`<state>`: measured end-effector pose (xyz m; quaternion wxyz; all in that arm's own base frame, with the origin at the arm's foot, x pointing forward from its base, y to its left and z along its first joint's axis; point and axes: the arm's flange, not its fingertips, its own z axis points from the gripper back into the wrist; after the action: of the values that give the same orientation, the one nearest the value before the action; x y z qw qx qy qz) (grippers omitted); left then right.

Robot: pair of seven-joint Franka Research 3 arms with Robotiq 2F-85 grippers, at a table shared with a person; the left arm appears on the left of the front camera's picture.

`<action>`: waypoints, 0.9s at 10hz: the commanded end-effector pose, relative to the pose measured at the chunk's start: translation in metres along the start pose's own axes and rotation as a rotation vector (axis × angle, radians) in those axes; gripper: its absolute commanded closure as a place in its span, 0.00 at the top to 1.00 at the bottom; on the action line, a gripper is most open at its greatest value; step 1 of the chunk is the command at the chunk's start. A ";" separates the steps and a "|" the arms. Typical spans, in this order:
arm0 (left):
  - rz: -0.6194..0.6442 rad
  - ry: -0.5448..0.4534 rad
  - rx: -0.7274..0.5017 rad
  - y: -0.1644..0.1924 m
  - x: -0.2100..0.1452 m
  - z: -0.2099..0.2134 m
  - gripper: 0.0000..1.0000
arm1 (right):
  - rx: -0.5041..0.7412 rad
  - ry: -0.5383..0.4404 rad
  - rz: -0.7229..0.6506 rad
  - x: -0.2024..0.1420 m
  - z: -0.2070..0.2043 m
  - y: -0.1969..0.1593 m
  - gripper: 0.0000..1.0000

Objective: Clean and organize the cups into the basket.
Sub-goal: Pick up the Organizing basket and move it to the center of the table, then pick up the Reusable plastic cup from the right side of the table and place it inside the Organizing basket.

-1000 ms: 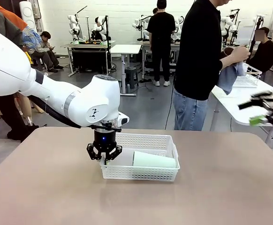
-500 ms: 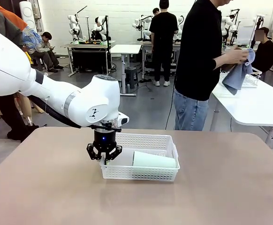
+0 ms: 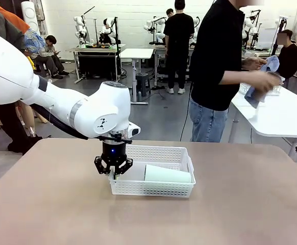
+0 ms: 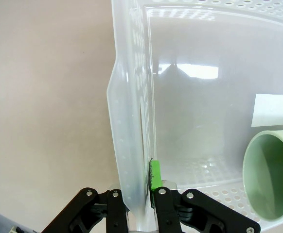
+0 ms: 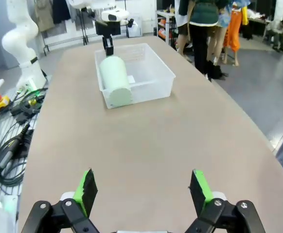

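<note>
Beyond me is a busy workshop hall, with other tables and people farther back. My tan tabletop (image 3: 46, 204) fills the near ground. My left arm (image 3: 62, 102), white and thick, comes in from my left side and bends down over the middle of the tabletop. At the far side stands a person (image 3: 217, 61) in a black top and jeans, turned toward a white table (image 3: 286, 115) on my right. Both of the person's hands are busy with a blue cloth (image 3: 272, 64), and anything else they hold is too blurred for me to tell.

The basket (image 3: 153, 191) sits about midway on the tabletop, a shallow white tray with perforated sides. Inside it the mint green cup (image 3: 167, 174) lies on its side along the near wall, toward the basket's right end. Its open mouth faces my left tool (image 3: 113, 172).

That tool points straight down and is clamped on the basket's left short wall, with one finger outside and the other inside. My right tool (image 5: 144, 188) hangs above bare tabletop, well apart from the basket, its fingers spread wide with nothing between them. The green pad (image 4: 154, 174) of my left tool's inner finger presses against the inside of the wall. A small white label (image 4: 269, 110) lies on the basket's floor near the cup's mouth.
</note>
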<state>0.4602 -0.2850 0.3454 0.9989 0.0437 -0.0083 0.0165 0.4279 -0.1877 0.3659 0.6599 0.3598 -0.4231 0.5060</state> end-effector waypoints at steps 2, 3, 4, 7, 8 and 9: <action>-0.003 0.003 0.001 0.000 -0.001 0.000 0.00 | 0.000 -0.018 -0.040 0.000 0.002 0.005 1.00; -0.003 0.003 0.001 0.000 -0.001 0.000 0.00 | 0.000 -0.018 -0.040 0.000 0.002 0.005 1.00; -0.003 0.003 0.001 0.000 -0.001 0.000 0.00 | 0.000 -0.018 -0.040 0.000 0.002 0.005 1.00; -0.003 0.003 0.001 0.000 -0.001 0.000 0.00 | 0.000 -0.018 -0.040 0.000 0.002 0.005 1.00; -0.003 0.003 0.001 0.000 -0.001 0.000 0.00 | 0.000 -0.018 -0.040 0.000 0.002 0.005 1.00; -0.003 0.003 0.001 0.000 -0.001 0.000 0.00 | 0.000 -0.018 -0.040 0.000 0.002 0.005 1.00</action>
<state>0.4602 -0.2850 0.3454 0.9989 0.0437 -0.0083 0.0165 0.4252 -0.1902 0.3653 0.6626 0.3640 -0.4230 0.4995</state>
